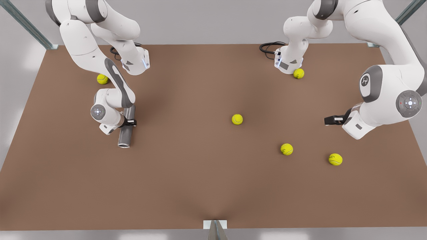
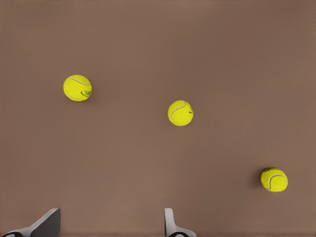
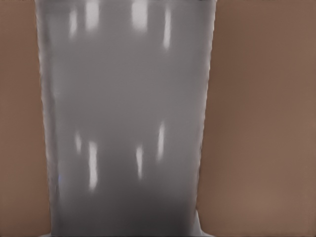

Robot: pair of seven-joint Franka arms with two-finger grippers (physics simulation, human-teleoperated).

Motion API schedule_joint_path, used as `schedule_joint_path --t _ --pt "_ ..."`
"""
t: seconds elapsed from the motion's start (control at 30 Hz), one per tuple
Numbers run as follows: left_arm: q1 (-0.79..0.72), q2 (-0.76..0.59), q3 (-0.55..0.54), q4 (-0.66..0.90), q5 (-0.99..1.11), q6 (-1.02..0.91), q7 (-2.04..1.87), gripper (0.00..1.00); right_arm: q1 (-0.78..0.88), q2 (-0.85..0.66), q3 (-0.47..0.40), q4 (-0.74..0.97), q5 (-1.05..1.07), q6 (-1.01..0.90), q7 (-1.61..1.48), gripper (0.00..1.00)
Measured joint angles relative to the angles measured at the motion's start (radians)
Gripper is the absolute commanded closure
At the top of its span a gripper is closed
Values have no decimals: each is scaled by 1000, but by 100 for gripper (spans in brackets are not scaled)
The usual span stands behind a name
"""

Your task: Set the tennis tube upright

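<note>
The tennis tube (image 1: 126, 128) is seen lying on the brown worktop (image 1: 186, 173) at the front view's left, well inside the worktop's edges, its hollow end turned toward the near edge. It is clamped across its middle by the right tool (image 1: 130, 122); in the right wrist view its grey wall (image 3: 126, 123) is seen close up. Bare worktop is left around it. At the front view's right, the left tool (image 1: 328, 120) is held above the worktop with its fingers (image 2: 170, 224) apart, three tennis balls (image 2: 180, 113) lying beyond.
</note>
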Motion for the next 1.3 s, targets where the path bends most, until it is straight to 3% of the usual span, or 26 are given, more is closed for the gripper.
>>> schedule_joint_path --t 0.17,0.5,0.9,1.3 --pt "0 0 0 0 0 -1 -1 0 1 -9 6 9 0 -6 0 39" --pt "0 0 0 0 0 0 -2 0 16 -7 102 233 -2 -150 4 36" --pt "1 1 0 -1 0 2 -2 0 346 88 103 475 -188 -151 -38 36" --pt "11 8 -2 -1 -1 5 -2 0 373 225 103 717 -223 -194 -633 36"
